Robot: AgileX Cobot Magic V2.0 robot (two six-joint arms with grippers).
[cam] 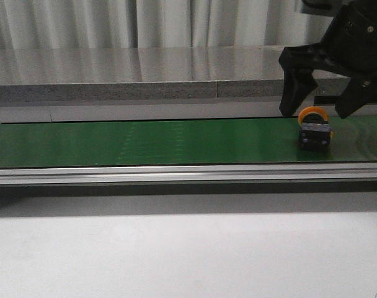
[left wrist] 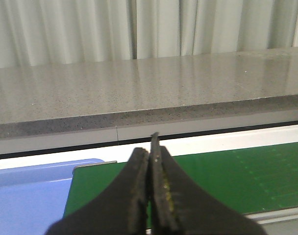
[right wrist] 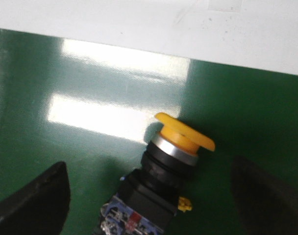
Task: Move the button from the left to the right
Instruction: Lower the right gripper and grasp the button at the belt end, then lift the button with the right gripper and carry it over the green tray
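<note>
The button [cam: 315, 127], with a yellow-orange cap and a black body, lies on the green belt [cam: 145, 143] at the right end. My right gripper [cam: 317, 112] is open just above it, its black fingers apart on either side and not touching it. In the right wrist view the button [right wrist: 173, 166] lies on its side between the two fingers [right wrist: 36, 205], with clear gaps to both. My left gripper [left wrist: 150, 166] is shut and empty over the belt's left end [left wrist: 237, 176]; it does not show in the front view.
A blue tray [left wrist: 26, 196] lies beside the belt's left end. A grey stone ledge [cam: 133, 77] runs behind the belt, and a metal rail [cam: 176, 172] runs along its front edge. A white tabletop [cam: 176, 254] lies in front.
</note>
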